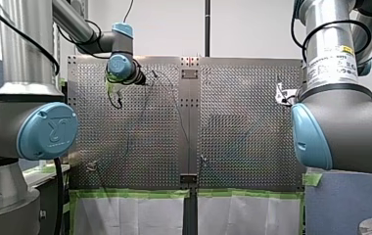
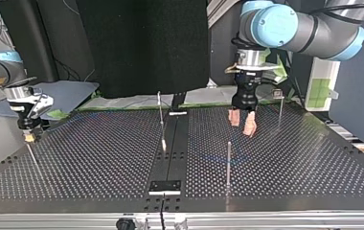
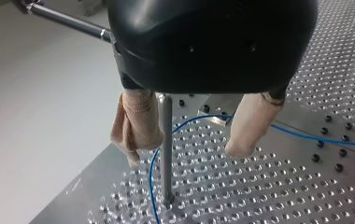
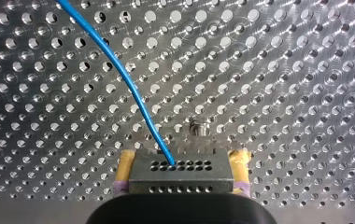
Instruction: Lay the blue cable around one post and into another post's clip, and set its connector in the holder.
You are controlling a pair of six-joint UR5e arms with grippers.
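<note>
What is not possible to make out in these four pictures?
Top view: the blue cable is too thin to trace.
Left wrist view: the body of my left gripper hides the top of the post.
Front view: my right arm hides most of my right gripper.

- Front cam sat behind & above, facing out over the perforated table; wide shot, w/ my left arm & my right arm large in foreground.
- Top cam faced back from across the table, low (sides crossed), mid-range; shared the whole table w/ front.
- Left wrist cam looked along my left gripper, v. close; top cam caught that gripper too.
- Right wrist cam looked along my right gripper, past the connector pinched in it, v. close.
</note>
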